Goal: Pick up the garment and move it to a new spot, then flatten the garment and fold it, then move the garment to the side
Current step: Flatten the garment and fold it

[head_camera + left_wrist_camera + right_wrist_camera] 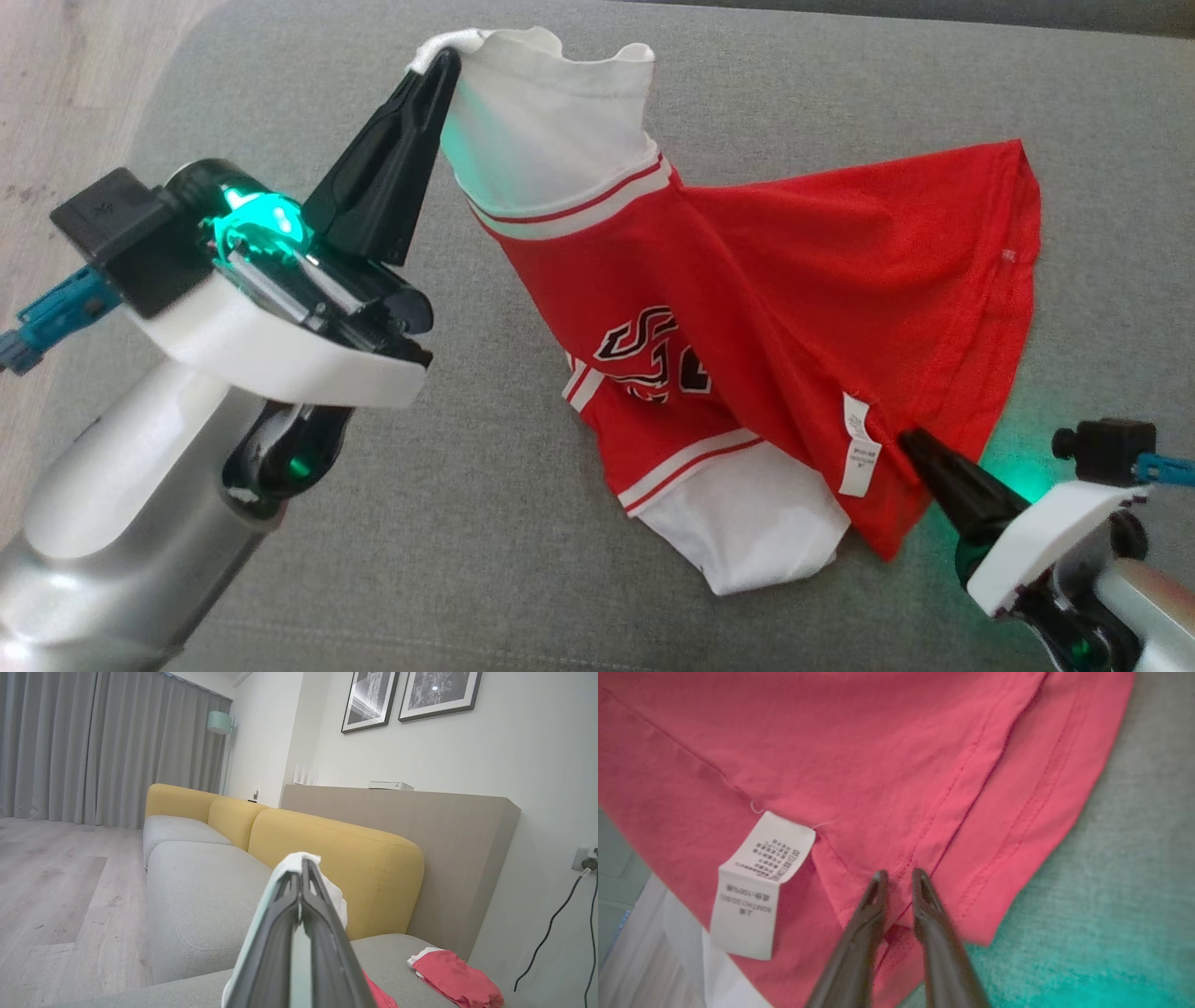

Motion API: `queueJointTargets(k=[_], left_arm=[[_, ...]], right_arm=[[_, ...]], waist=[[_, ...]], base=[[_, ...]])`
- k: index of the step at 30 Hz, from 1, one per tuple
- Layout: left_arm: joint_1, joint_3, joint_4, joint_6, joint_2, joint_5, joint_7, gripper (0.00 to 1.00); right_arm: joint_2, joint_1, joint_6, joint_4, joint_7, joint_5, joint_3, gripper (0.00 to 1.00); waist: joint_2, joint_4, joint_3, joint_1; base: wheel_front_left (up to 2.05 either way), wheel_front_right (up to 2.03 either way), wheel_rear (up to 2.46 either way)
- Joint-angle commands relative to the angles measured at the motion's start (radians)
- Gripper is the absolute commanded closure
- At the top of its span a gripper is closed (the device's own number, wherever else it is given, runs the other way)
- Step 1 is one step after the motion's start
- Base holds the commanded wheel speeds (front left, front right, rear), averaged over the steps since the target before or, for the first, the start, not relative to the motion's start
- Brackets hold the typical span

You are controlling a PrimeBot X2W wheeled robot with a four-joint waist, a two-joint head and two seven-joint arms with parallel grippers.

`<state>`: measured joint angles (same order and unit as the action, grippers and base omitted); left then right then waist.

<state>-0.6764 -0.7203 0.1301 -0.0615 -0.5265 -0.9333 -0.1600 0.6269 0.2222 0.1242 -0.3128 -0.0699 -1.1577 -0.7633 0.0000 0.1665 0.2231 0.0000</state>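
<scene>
On the grey sofa seat (467, 523) in the head view, the garment (766, 280), a red jersey with white sleeves, is seen partly held up. One white sleeve is off the cushion, its edge pinched between the pressed-together fingers of the left gripper (450, 58). The red body and the other sleeve lie on the seat. The right gripper (910, 441) is set at the red hem, just beside a white care label (860, 455).

In the left wrist view, the two fingers of the left gripper (302, 868) are seen flat against each other, with white cloth folded over their tips.

In the right wrist view, the right gripper (899, 877) is seen with only a narrow gap between its fingers. The red hem lies flat beneath the parted tips. The cloth is not clamped between them.
</scene>
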Motion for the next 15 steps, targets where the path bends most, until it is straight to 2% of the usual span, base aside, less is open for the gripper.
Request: queueJointTargets(k=[1,6,11,13,15], left_arm=[[-0.049,0.047,0.02,0.002,-0.041,-0.004,-0.01,1.0],[-0.047,0.048,0.015,0.001,-0.043,-0.001,-0.019,1.0],[-0.041,0.054,0.007,-0.001,-0.048,0.0,-0.031,1.0],[-0.033,0.052,0.005,-0.002,-0.052,-0.006,-0.028,1.0],[-0.024,0.048,0.006,-0.002,-0.055,-0.01,-0.024,1.0]], right_arm=[[0.03,0.006,0.007,-0.006,-0.011,0.018,-0.014,1.0],[0.015,0.044,0.007,-0.026,-0.082,0.115,-0.028,1.0],[0.039,0.057,0.007,-0.009,-0.134,0.173,-0.025,1.0],[0.046,0.047,0.007,0.0,-0.136,0.165,-0.017,1.0],[0.038,0.025,0.007,0.018,-0.116,0.106,-0.007,1.0]], waist=[[0.0,-0.001,-0.001,0.0],[0.0,-0.008,-0.018,0.0],[0.0,-0.02,-0.064,0.0],[0.0,-0.025,-0.083,0.0],[0.0,-0.026,-0.095,0.0]], base=[[0.0,0.0,0.0],[0.0,0.0,0.0],[0.0,0.0,0.0],[0.0,0.0,0.0],[0.0,0.0,0.0]])
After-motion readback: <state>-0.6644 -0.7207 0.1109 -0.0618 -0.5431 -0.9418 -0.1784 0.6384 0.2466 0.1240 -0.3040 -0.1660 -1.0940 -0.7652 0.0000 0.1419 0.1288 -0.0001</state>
